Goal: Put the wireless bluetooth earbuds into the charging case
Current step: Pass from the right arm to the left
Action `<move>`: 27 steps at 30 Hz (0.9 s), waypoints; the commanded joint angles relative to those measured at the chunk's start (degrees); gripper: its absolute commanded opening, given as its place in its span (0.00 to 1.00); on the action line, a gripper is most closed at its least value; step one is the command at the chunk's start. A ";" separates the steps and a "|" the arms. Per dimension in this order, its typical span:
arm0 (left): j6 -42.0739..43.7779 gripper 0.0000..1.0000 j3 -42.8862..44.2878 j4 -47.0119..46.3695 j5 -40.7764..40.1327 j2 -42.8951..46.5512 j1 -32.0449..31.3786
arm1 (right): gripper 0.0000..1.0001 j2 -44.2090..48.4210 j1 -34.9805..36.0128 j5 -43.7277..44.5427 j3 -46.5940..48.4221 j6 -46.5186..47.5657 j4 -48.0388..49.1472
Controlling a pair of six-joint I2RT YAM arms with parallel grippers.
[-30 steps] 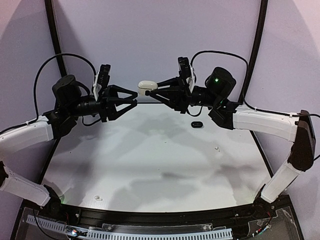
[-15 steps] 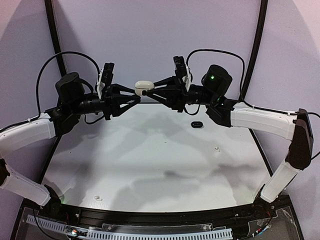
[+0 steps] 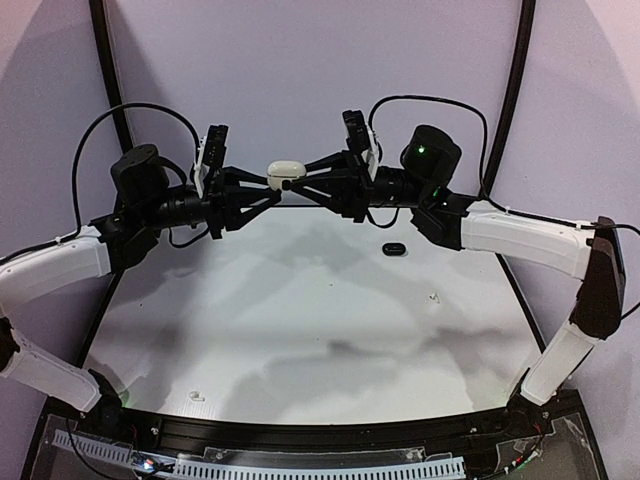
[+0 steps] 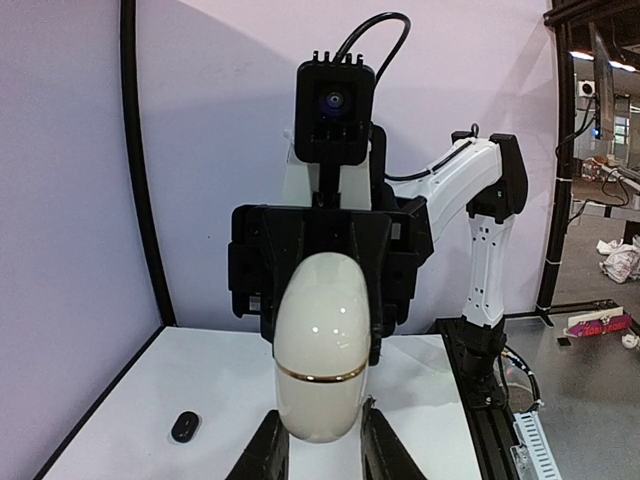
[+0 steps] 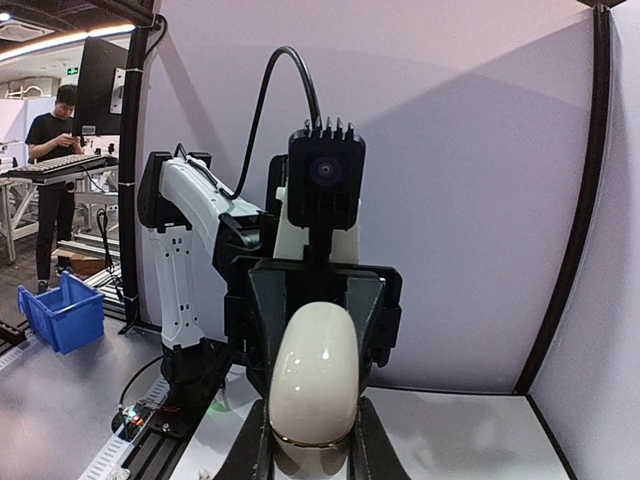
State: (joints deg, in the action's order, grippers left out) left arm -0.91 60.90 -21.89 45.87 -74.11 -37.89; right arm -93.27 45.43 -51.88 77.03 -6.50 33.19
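A white oval charging case (image 3: 285, 174) with a gold seam is closed and held high above the table, between both grippers. My right gripper (image 3: 303, 184) is shut on one end of it (image 5: 312, 385). My left gripper (image 3: 270, 190) has come in from the other side, and its fingers (image 4: 268, 452) press the sides of the other end (image 4: 320, 350). A small black oval object (image 3: 393, 249) lies on the table at the back right, also in the left wrist view (image 4: 185, 427). Tiny white buds lie at the right (image 3: 432, 296) and near the front left edge (image 3: 197, 397).
The white table (image 3: 300, 330) has purple walls behind it and on both sides. A black cable post stands in each back corner. The black front rail (image 3: 300, 440) carries both arm bases.
The right gripper has carried the case a little to the left. The left gripper has moved right to meet it, and its fingers now stand around the case's end.
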 commanded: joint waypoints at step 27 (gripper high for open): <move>1.21 0.13 2.31 -2.84 6.59 0.22 -0.36 | 0.00 -0.62 0.71 2.20 1.35 4.62 -5.98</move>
State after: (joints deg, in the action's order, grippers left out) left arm 0.89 61.01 -21.85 48.14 -74.37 -37.47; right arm -93.47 45.78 -52.36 78.06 -3.40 30.85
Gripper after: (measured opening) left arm 0.154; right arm 0.158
